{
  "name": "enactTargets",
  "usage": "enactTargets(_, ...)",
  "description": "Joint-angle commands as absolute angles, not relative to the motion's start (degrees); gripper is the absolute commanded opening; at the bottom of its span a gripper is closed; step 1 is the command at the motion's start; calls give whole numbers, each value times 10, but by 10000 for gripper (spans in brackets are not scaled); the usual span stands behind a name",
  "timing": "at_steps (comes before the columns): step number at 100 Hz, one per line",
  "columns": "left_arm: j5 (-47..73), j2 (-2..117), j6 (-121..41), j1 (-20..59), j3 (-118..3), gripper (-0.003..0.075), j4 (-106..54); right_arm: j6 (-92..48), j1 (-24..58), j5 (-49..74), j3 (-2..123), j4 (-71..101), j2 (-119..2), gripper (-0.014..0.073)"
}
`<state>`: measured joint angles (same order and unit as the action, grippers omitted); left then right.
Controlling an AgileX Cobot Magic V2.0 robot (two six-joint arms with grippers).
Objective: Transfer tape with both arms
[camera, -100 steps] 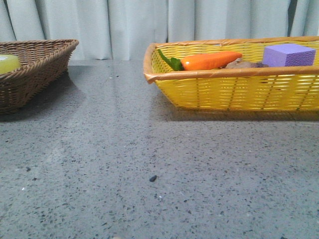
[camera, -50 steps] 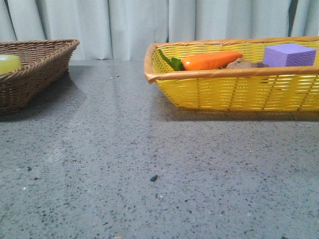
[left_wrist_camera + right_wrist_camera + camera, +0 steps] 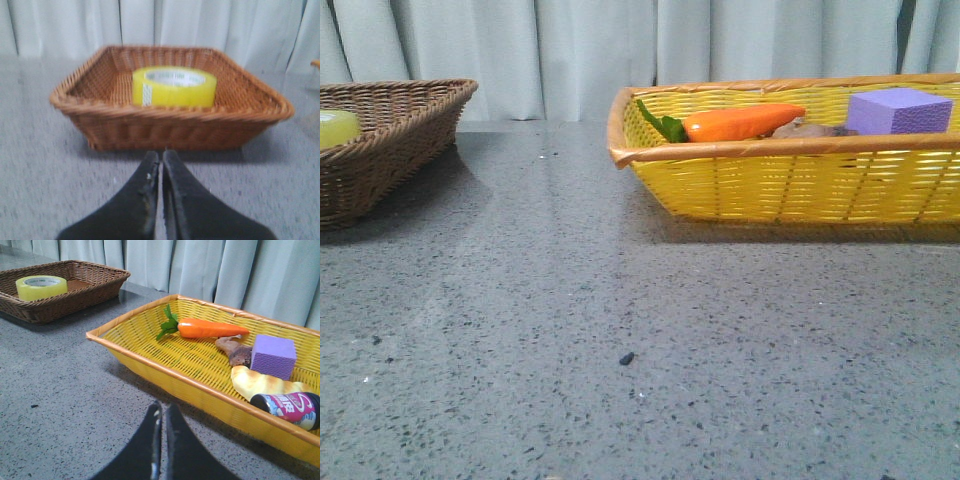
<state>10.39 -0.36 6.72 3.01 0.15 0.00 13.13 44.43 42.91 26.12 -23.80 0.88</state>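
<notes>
The tape (image 3: 174, 86) lay flat in the brown basket (image 3: 100, 125) at left, the left gripper (image 3: 161, 160) low before it with jaws closed and empty, while the right gripper (image 3: 161, 415), likewise closed, faced the yellow basket (image 3: 165, 372).

Yellow tape (image 3: 174, 87) flat in brown basket (image 3: 100, 120)
</notes>
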Motion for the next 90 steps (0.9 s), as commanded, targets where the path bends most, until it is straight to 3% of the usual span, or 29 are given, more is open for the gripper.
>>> enactTargets(1,113,-21,82,28,8,-20,3,131,444,389,273,-251,17,-66)
enactTargets(22,165,-21,82,28,8,-20,0,131,444,389,273,-251,17,-66)
enactTargets(90,164,-21,82,28,7,-21,0,131,444,389,273,-251,17,-66)
